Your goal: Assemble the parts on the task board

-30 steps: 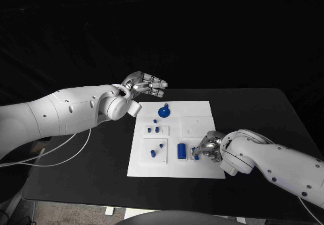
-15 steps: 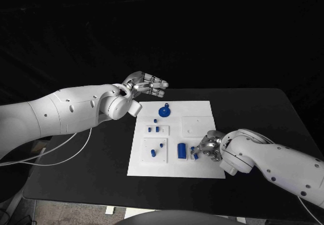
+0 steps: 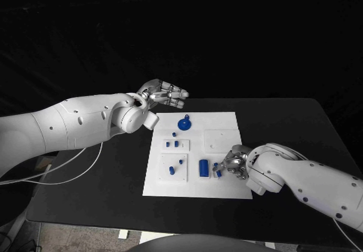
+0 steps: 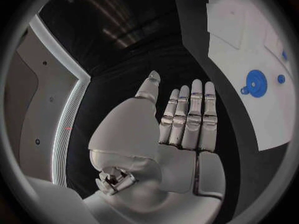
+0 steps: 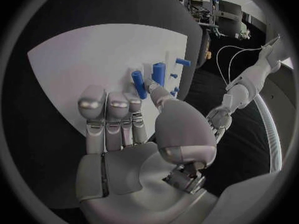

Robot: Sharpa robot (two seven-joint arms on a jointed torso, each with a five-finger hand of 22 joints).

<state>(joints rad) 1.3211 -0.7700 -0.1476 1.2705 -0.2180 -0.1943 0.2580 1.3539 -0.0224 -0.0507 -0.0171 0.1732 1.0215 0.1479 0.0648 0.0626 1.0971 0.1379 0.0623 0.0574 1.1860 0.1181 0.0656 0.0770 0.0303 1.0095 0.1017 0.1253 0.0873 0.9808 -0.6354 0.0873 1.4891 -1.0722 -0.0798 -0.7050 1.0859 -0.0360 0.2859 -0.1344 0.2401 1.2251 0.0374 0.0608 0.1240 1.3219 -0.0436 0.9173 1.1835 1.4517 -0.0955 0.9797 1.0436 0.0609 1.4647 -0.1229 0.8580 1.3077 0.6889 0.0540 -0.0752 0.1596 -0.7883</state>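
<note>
Blue plastic is what you are dealing with: small, rigid-looking parts that I judge light and likely smooth enough to slip or tip.

From the head camera, you see the task board [image 3: 198, 155] in the middle of the black table [image 3: 302, 126], with a round blue disc [image 3: 184, 125] near its far end, small pegs [image 3: 176, 144] along its left half and a taller blue cylinder [image 3: 203, 168] near the front. Your right hand [image 3: 232, 165] sits low at the board's right edge, just beside a small blue part [image 3: 217, 171]; whether it pinches that part you cannot tell from here. Your left hand [image 3: 161, 94] hovers beyond the board's far left corner, holding nothing.

At the left wrist, the left hand's fingers [image 4: 188, 119] lie straight and pressed side by side, thumb apart, nothing in them.

At the right wrist, the fingers [image 5: 111, 115] are side by side, curled in toward the palm, while the thumb reaches toward a short blue peg [image 5: 139, 84]; contact looks likely but uncertain. Take such a peg by its sides, low on the shank, with a light pinch and keep it upright.
</note>
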